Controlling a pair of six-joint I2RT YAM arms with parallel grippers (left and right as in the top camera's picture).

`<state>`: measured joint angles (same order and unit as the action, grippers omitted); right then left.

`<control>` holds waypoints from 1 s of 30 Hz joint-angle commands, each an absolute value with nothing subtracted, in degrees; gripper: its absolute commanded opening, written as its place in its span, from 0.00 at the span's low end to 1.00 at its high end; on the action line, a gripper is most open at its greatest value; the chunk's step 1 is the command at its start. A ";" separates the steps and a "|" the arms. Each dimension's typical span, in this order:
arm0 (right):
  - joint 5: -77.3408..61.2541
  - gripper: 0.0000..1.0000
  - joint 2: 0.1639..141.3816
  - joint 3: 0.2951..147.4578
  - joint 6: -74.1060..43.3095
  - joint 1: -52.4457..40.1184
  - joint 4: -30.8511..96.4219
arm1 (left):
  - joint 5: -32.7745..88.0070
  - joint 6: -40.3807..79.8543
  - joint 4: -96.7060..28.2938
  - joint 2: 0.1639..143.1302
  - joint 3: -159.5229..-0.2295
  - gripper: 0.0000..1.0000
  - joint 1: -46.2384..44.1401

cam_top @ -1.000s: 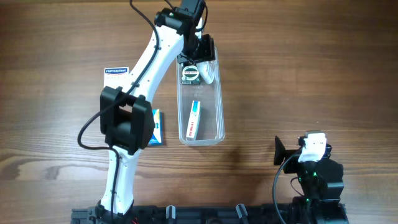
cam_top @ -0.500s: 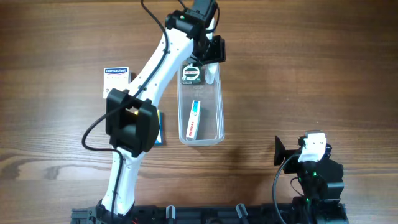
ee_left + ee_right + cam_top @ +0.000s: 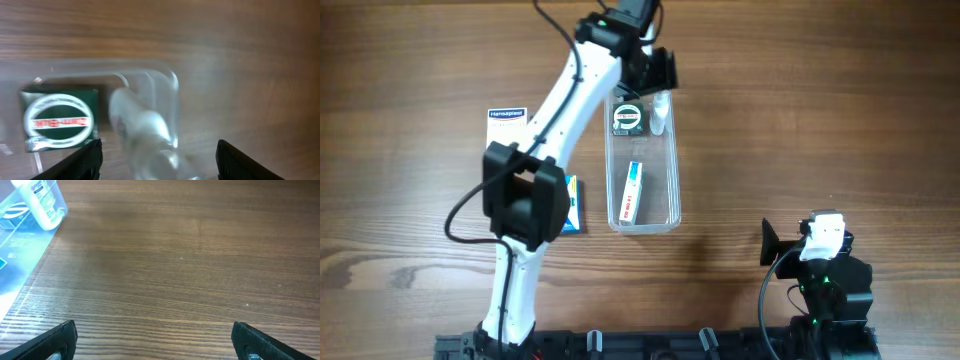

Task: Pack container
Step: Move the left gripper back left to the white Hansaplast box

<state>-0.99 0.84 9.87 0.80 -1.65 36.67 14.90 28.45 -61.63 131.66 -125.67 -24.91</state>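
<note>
The left claw (image 3: 159, 162) hangs open over the far end of the long clear plastic tub (image 3: 674, 195) on the wooden desk (image 3: 800, 120).
Its jaws stand wide apart and grip nothing. A small translucent white bottle (image 3: 142, 135) lies loose below and between them, leaning in the tub's corner. A dark green box with a white oval label (image 3: 59, 120) sits just beside the claw, and a slim white carton (image 3: 633, 192) lies further down the tub, toward the arm's base. The right claw (image 3: 155, 337), fully spread and empty, rests well apart from the tub.
</note>
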 commanded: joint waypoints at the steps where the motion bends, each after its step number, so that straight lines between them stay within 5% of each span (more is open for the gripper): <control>1: 0.14 1.00 0.21 9.61 1.52 -1.41 36.53 | 14.52 32.80 -61.93 126.15 -127.11 0.72 -21.96; 16: 0.14 1.00 0.21 9.61 1.50 -1.41 36.53 | 10.70 42.30 -71.77 113.45 -127.11 0.79 -13.50; 23: 0.14 1.00 0.21 9.61 1.52 -1.41 36.53 | 0.49 57.01 -85.30 110.65 -127.09 0.80 -8.84; 30: 0.14 1.00 0.21 9.61 1.50 -1.41 36.53 | -0.25 57.49 -87.74 110.56 -124.75 1.00 -2.83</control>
